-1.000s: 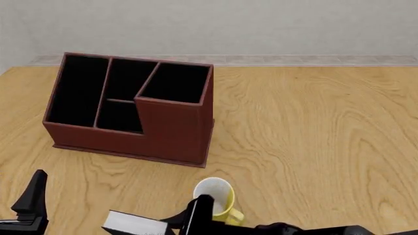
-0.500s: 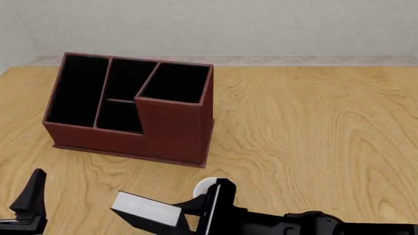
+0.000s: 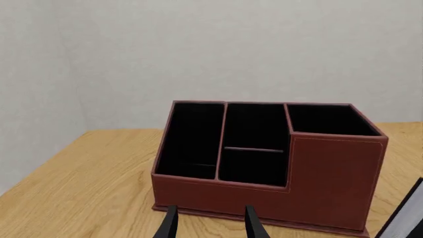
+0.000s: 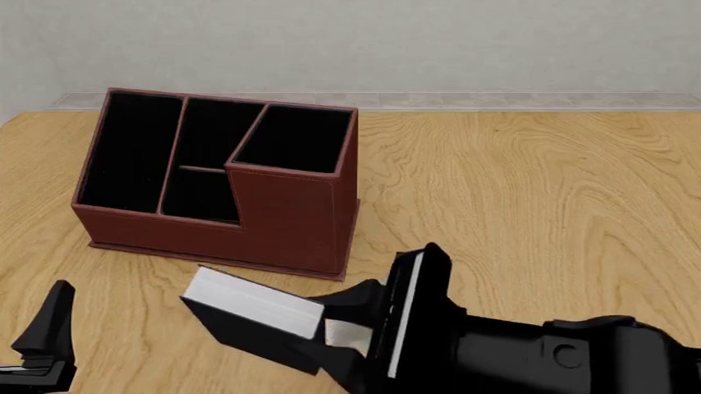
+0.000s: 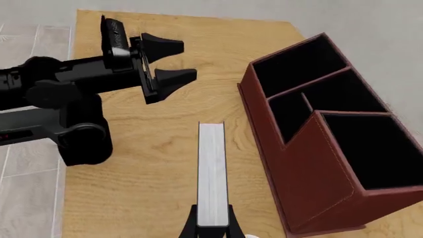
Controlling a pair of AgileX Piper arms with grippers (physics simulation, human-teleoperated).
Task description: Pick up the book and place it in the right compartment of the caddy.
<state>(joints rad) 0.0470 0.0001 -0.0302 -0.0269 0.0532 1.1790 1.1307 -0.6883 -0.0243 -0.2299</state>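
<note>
The counter (image 4: 526, 189) is seen unchanged over the last second, and the caddy (image 4: 219, 176) sits where it was, toward the far left, its right compartment (image 4: 294, 138) open-mouthed and with nothing in it, the tall front wall turned toward the arms. The main change is in the right arm: it has been brought up and forward from the near edge, so that far more of it fills the lower right of the front view. The book (image 4: 258, 316) has been carried with it, lifted off the counter and raised, and is now held tilted in the air just in front of the caddy's near wall, white page edges upward. It is gripped at its near end by the right gripper (image 4: 362, 320), which is clamped on it. The mug seen a second ago is now hidden behind the arm. The left gripper (image 5: 162, 62) has barely shifted, low at the near left corner, spread apart and holding nothing. The pickup is judged done; carrying over the tall wall and lowering in remain. No brand, label or writing is found on anything.
</note>
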